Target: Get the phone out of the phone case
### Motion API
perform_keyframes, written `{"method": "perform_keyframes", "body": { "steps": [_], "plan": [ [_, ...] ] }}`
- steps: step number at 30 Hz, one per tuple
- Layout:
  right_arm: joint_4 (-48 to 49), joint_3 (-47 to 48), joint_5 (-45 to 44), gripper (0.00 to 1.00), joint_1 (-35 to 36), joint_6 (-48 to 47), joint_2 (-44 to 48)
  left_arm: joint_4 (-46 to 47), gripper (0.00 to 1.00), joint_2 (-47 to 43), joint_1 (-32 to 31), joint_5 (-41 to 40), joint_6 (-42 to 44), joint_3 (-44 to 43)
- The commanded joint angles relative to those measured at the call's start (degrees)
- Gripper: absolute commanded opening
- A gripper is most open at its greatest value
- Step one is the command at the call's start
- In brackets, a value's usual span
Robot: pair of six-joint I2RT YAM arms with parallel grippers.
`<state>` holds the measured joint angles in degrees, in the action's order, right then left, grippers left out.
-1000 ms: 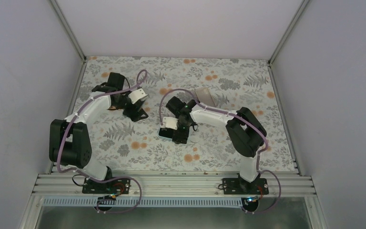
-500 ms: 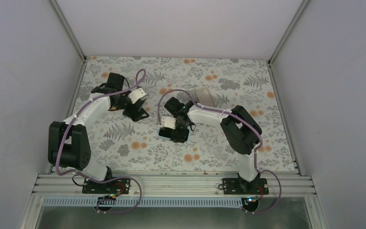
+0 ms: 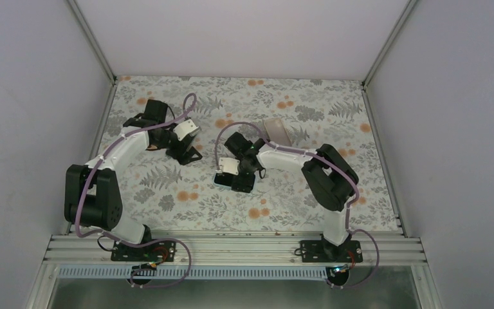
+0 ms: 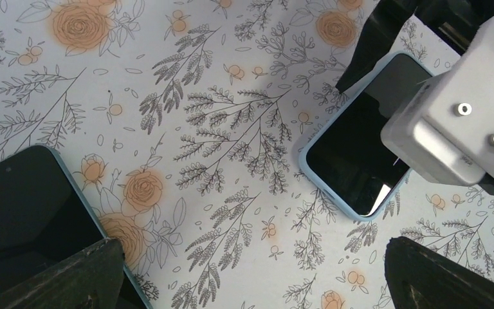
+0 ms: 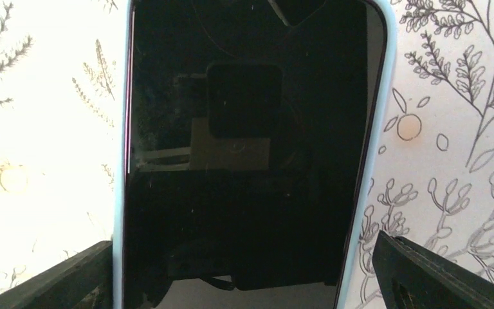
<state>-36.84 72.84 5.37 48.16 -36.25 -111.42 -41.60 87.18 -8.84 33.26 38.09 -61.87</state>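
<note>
A phone with a dark screen [image 5: 244, 129] lies flat on the floral table in a light blue case [image 5: 379, 122]. My right gripper [image 5: 244, 283] is open, low over it, with one finger on each long side of the case. The same cased phone shows in the left wrist view [image 4: 350, 151], partly under the right wrist's white block. My left gripper [image 4: 251, 277] is open and empty over bare table. A second dark phone in a blue case [image 4: 26, 212] lies by its left finger. In the top view the right gripper [image 3: 233, 179] and left gripper [image 3: 184, 148] partly hide both phones.
A flat grey-brown rectangular item [image 3: 275, 131] lies on the table behind the right arm. Grey walls and metal posts enclose the floral tabletop [image 3: 296, 96]. The two grippers are close together near the table's middle.
The right arm's elbow swung slightly left and back, and its gripper stayed over the phone. The left arm barely moved.
</note>
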Motion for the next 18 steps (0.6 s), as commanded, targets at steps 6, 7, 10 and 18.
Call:
{"method": "perform_keyframes", "body": {
  "steps": [6, 7, 10, 18],
  "plan": [
    [4.9, -5.8, -4.1, 1.00, -1.2, -2.3, 14.3, 4.9, 0.97, 6.7, -3.6, -0.5, -3.5, -4.0],
    [1.5, -5.0, -2.3, 1.00, -1.2, -2.5, 14.8, 4.6, 0.95, 8.7, -4.6, -1.1, -3.7, -5.1],
    [-6.7, -4.1, 2.6, 0.92, -1.0, -2.5, 15.7, 4.2, 0.92, 12.7, -7.8, -3.2, -3.7, -8.2],
    [-14.9, -5.2, 10.8, 0.04, 0.0, 0.2, 14.4, 1.4, 0.03, 22.1, -10.2, -6.0, -2.1, -15.8]
  ]
}}
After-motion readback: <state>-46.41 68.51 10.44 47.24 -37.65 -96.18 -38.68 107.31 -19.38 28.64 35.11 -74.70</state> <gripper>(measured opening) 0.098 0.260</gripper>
